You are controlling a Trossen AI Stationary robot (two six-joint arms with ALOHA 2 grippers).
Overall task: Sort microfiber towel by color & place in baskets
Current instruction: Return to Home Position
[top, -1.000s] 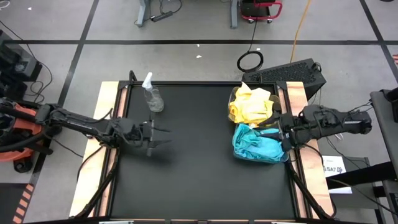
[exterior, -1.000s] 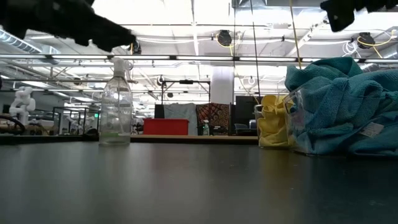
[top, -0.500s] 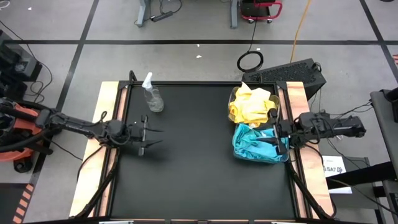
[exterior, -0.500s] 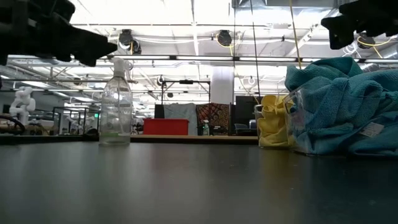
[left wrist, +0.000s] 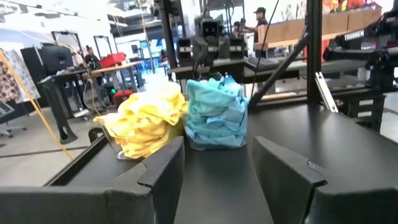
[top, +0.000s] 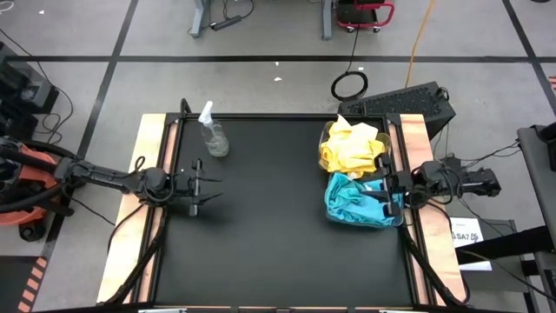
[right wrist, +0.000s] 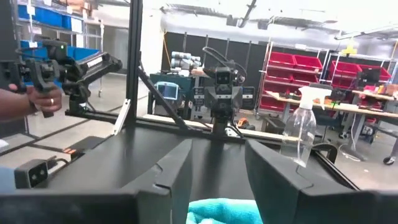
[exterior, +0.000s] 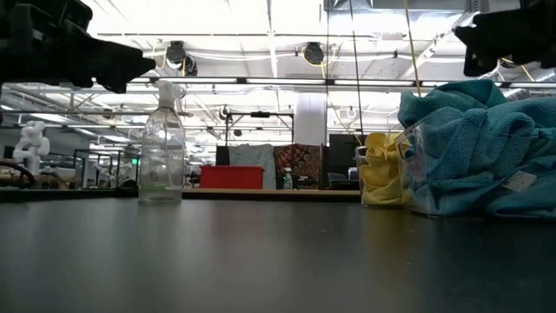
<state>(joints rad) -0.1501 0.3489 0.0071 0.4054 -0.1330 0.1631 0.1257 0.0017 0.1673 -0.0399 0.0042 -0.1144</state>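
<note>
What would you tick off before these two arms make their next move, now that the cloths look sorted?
1. Left gripper empty: ok, fingers apart with nothing between them.
2. Right gripper empty: ok, open, over the edge of the teal towels.
3. Yellow towels in one basket: ok.
4. Teal towels in the other basket: ok, heaped above its rim.
5. Spray bottle upright and apart from both arms: ok.
6. Colours unmixed deeper in the piles: cannot tell.

The table bears spray bottle, yellow-filled basket, blue-filled basket.
</note>
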